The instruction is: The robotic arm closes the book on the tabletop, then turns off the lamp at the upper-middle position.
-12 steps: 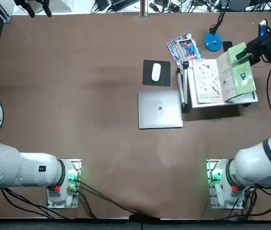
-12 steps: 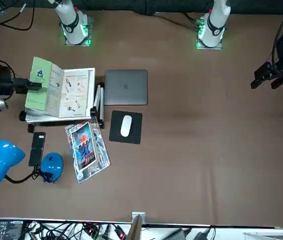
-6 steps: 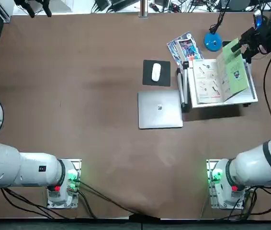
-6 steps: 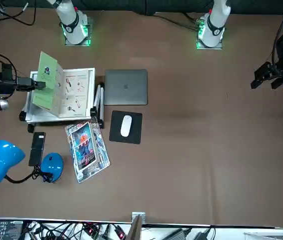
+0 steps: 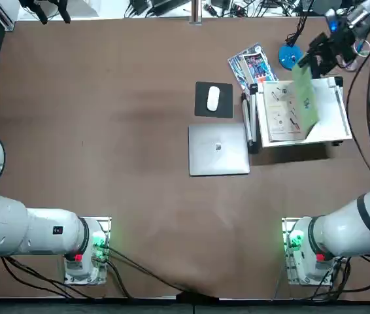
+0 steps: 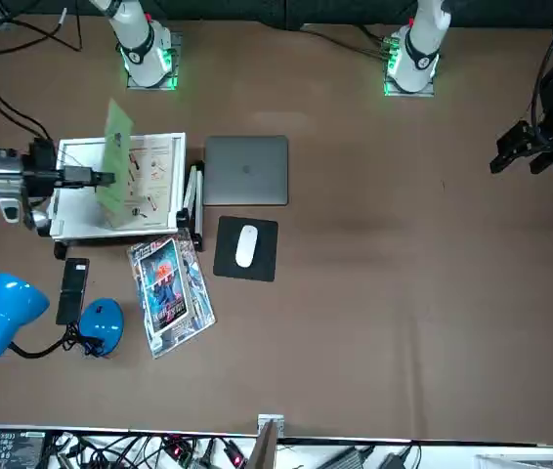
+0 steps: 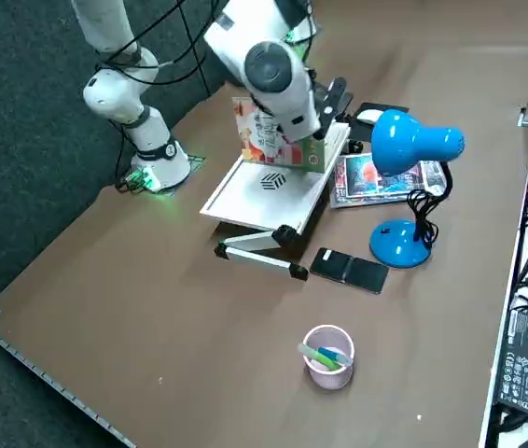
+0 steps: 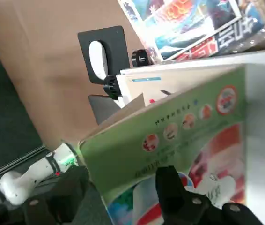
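Right pincer (image 8: 122, 176): fingers spread apart, at the raised cover's outer side; contact cannot be told.
Robotic arm (image 7: 273, 70): white, black-ringed, reaching over the stand's right side.
Book (image 6: 113, 161): on the stand, partly open, green cover standing steeply, pages leaning left.
Stand (image 7: 273, 187): white, raised, right half of the table (image 5: 139, 196), toward the far side.
Lamp (image 7: 400, 245): blue, round base, black neck bent over, far beyond the stand.
Magazine (image 6: 171, 293): glossy, left of the lamp base.
Laptop (image 5: 218, 150): grey, closed, left of the stand.
Mouse (image 5: 213, 99): white, on a dark mat (image 5: 201, 108).
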Controlling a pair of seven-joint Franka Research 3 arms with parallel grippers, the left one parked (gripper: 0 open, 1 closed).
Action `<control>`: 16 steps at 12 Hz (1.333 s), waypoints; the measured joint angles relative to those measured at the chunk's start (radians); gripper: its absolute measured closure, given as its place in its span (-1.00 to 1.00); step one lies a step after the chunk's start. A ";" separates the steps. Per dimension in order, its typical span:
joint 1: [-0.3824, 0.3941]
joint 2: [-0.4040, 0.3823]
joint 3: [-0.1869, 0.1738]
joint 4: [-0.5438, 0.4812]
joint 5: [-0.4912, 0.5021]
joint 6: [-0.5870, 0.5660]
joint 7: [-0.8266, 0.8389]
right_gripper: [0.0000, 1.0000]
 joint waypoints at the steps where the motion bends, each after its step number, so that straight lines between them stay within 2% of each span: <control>1: 0.032 -0.001 0.001 0.000 0.000 0.023 0.027 -0.77; 2: 0.085 -0.003 0.002 0.000 0.000 0.064 0.070 -0.78; 7: 0.207 -0.004 0.003 -0.017 0.000 0.168 0.182 -0.83; 11: 0.261 -0.003 0.003 -0.039 -0.003 0.198 0.248 -0.83; 16: 0.331 -0.040 0.002 -0.034 -0.148 0.217 0.424 -0.85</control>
